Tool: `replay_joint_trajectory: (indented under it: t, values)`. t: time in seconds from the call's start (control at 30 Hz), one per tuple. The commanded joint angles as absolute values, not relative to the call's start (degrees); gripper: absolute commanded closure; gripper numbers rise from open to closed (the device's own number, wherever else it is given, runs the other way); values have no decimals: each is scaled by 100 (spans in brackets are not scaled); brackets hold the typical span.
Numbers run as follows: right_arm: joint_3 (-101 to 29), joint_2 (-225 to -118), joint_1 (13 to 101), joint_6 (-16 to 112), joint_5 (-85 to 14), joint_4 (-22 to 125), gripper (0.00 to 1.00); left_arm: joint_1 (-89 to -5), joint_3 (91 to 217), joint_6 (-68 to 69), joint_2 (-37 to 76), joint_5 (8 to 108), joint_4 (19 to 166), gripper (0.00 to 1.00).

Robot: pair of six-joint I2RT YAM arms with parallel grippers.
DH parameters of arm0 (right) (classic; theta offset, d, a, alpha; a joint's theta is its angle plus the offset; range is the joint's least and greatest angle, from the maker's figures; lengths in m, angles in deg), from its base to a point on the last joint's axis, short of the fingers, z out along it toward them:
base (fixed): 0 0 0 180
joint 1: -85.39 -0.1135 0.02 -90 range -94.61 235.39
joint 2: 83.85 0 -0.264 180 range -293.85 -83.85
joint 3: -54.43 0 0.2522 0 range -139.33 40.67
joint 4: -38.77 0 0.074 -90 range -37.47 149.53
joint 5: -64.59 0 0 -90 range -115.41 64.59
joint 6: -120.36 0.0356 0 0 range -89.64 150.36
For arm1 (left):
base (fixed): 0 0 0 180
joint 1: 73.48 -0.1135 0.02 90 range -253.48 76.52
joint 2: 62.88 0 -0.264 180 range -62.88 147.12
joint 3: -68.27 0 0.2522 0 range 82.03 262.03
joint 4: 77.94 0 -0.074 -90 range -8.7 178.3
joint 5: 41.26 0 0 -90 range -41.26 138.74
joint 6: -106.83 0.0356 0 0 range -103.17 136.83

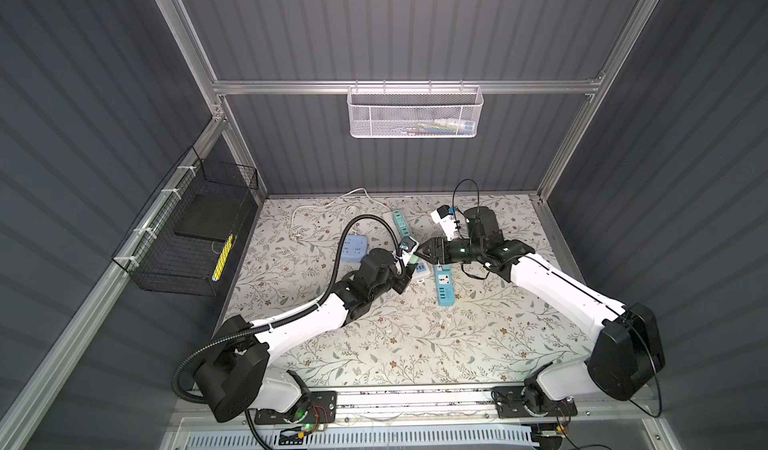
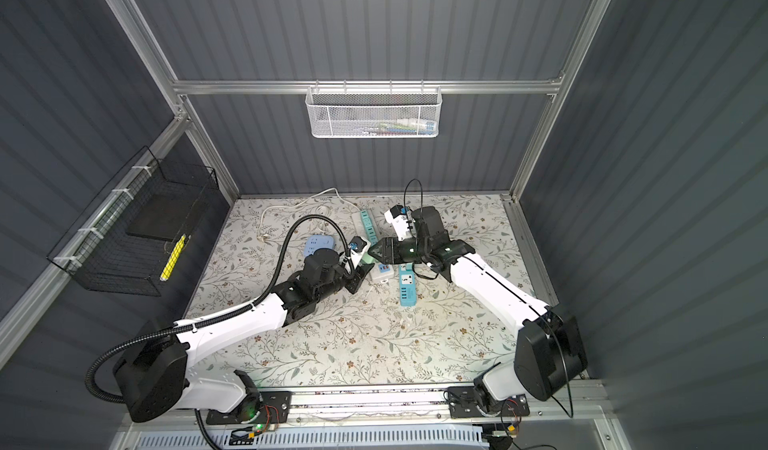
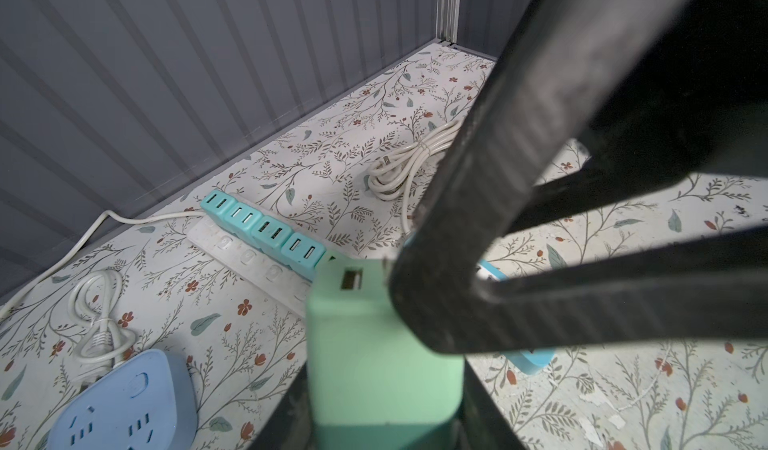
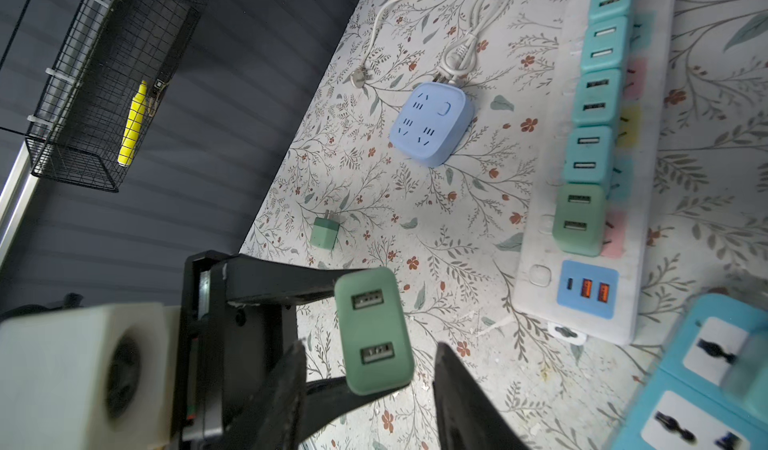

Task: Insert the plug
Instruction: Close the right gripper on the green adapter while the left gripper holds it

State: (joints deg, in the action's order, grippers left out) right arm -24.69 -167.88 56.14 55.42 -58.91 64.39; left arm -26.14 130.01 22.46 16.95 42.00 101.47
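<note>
Green plug [image 4: 372, 331] hangs above the worktop's [image 1: 374, 344] middle, clamped in my left pincer [image 1: 409, 270]. My right pincer [image 1: 421, 251], jaws apart, faces its USB end, one jaw either side, not touching; the plug's long face runs crosswise to their closing line.

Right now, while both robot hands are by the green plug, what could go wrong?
1. The left gripper holds the green plug. The right gripper has its jaws open on either side of it, not touching. If the left lets go too soon, the plug may fall.
2. An off-centre squeeze could twist the plug, so its prongs, hidden here, might miss the slots.
3. The two grippers are very close and could bump.
</note>
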Motion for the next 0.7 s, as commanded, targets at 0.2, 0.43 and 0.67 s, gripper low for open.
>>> replay_joint_trajectory:
  t: [0.2, 0.43, 0.67]
  values:
    - [-2763, -17120, 5520, 5497, -6187, 6423, 55, -2588, 13230, 2343, 1681, 4383, 10158, 73]
    - [-2793, -17147, 5481, 5455, -6195, 6493, 72, -2592, 13255, 2342, 1688, 4343, 10140, 68]
    - [-2717, -16948, 5472, 5344, -5774, 6503, 79, -2593, 13233, 2099, 1616, 3751, 10087, 29]
